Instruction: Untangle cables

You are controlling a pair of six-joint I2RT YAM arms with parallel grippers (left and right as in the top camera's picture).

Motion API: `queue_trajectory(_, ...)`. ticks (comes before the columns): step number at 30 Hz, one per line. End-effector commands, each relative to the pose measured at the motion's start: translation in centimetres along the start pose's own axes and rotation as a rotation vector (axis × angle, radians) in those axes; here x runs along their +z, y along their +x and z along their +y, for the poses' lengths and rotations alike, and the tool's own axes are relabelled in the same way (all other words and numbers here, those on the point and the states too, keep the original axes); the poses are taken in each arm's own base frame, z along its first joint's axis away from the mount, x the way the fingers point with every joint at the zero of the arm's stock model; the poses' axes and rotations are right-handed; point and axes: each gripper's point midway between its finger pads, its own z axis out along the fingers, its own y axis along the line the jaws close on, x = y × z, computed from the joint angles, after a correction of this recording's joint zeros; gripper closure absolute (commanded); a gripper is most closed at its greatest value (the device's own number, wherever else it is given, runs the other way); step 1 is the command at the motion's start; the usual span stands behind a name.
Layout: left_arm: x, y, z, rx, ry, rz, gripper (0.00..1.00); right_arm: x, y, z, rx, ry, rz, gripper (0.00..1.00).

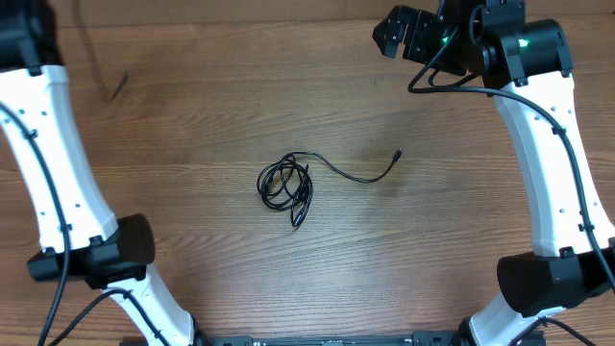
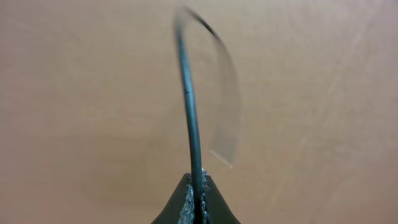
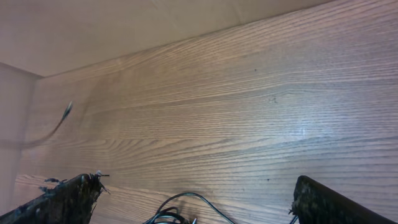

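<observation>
One small coil of cables [image 1: 285, 185] lies in the middle of the table [image 1: 192, 125]. One tail curls right from it to a single plug tip [image 1: 398, 152]. How many cords are wound into the coil cannot be counted. Farther out, the left gripper [image 2: 198, 194] is pinched closed on one separate strand [image 2: 189, 112], which blurs toward its top; the overhead view does not show its fingers. At the far edge, the right gripper [image 3: 196, 183] gapes wide and holds nothing, with only the coil's top edge and parts of its tail showing below it.
</observation>
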Motion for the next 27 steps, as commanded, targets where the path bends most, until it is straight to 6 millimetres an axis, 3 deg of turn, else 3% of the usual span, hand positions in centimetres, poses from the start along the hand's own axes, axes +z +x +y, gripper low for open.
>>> queue_trajectory(1, 2.4, 3.0, -1.9, 0.032, 0.061, 0.056, 0.96, -0.5, 0.1, 0.4, -0.012, -0.009, -0.002, 0.0)
queue_trajectory(5, 4.4, 5.8, -3.3, 0.114, 0.091, 0.102, 0.96, -0.5, 0.4, 0.3, -0.009, -0.005, 0.008, 0.0)
queue_trajectory(9, 6.3, 9.4, -2.3, 0.101, 0.085, 0.177, 0.96, -0.5, 0.5, 0.2, -0.007, -0.002, 0.015, 0.0)
queue_trajectory(12, 7.4, 13.2, -0.5, 0.146, 0.066, 0.271, 0.96, -0.5, 0.6, 0.1, -0.01, 0.0, 0.02, 0.0)
queue_trajectory(16, 8.0, 17.0, 3.6, 0.135, -0.037, 0.376, 0.96, -0.5, 0.6, 0.1, -0.014, 0.0, 0.018, 0.0)
queue_trajectory(20, 7.4, 20.1, 10.4, 0.172, -0.274, 0.474, 0.96, -0.5, 0.8, 0.1, -0.027, 0.002, 0.025, 0.0)
queue_trajectory(27, 6.3, 25.4, 17.7, 0.161, -0.375, 0.61, 0.96, -0.5, 0.8, 0.1, -0.026, 0.003, 0.028, 0.0)
